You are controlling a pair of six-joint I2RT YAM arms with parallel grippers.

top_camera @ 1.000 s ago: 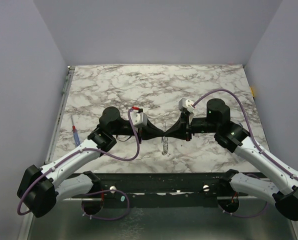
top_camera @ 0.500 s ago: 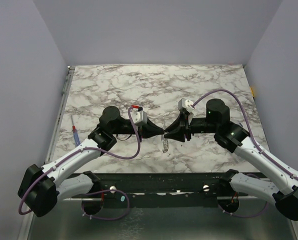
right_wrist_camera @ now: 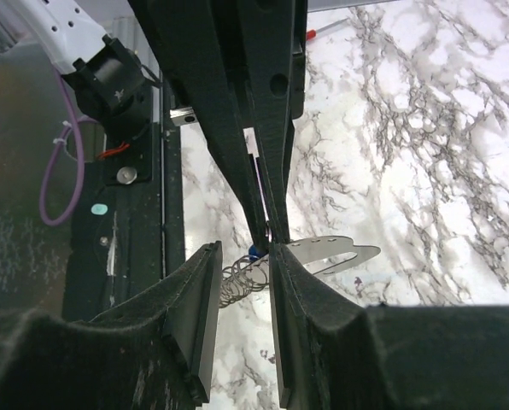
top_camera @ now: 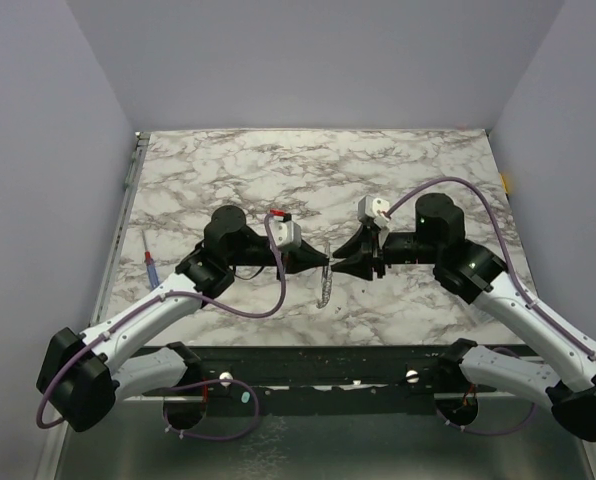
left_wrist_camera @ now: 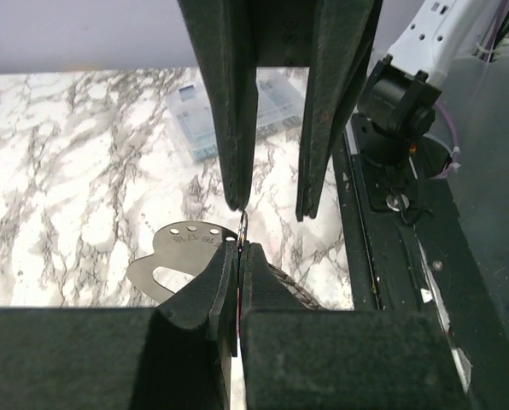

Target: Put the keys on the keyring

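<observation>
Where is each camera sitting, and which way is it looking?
Top external: high behind, looking down on the grey-veined marble table; left arm and right arm show.
Left wrist: on the left arm, facing the right arm; its left pincer, below, grips the thin silvery wire keyring.
Right wrist: on the right arm, facing the left arm; its open right pincer shows below.
Shared: both wrist views show the flat silvery holed key.

Smooth marble-patterned table [top_camera: 228, 170], matt black plastic fingers [left_wrist_camera: 195, 303], flat silvery metal key [left_wrist_camera: 179, 253], thin shiny wire keyring [left_wrist_camera: 242, 225]
</observation>
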